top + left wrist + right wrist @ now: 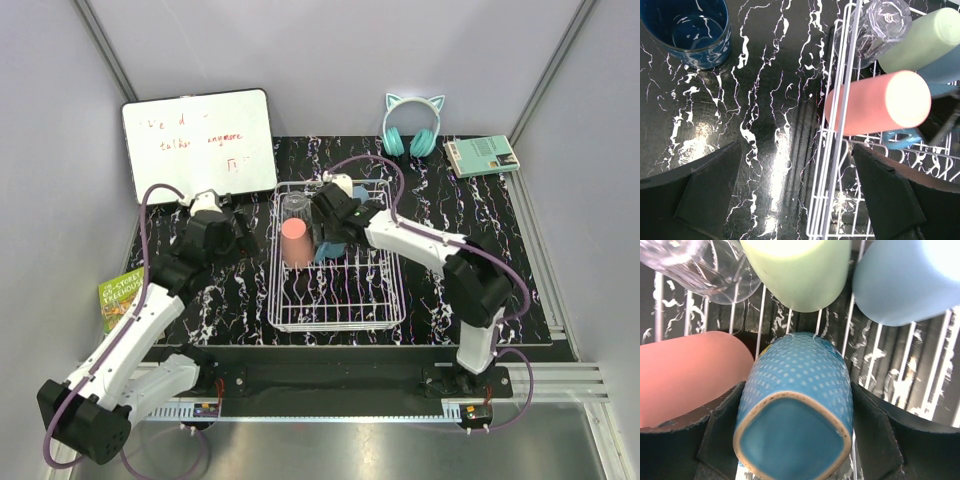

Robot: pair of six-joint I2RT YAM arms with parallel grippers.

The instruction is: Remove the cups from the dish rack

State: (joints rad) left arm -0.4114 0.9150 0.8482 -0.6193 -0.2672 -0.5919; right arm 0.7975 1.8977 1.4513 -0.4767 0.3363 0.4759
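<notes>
The right gripper (796, 440) clamps a teal dimpled ceramic mug (797, 385) inside the white wire dish rack (335, 325). The left gripper (795, 195) hangs spread open over the table, left of the rack.

Black marbled table (230, 300) bearing dish rack (335, 325), navy mug (687, 32), whiteboard (200, 145), headphones (412, 128), book (482, 155)

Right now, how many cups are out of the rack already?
One: the navy mug stands on the table outside the dish rack. The right pincer is closed on the teal mug, inside it. The pink tumbler, green tumbler, light-blue tumbler and clear glass wait in the rack. The left pincer is open and empty.
</notes>
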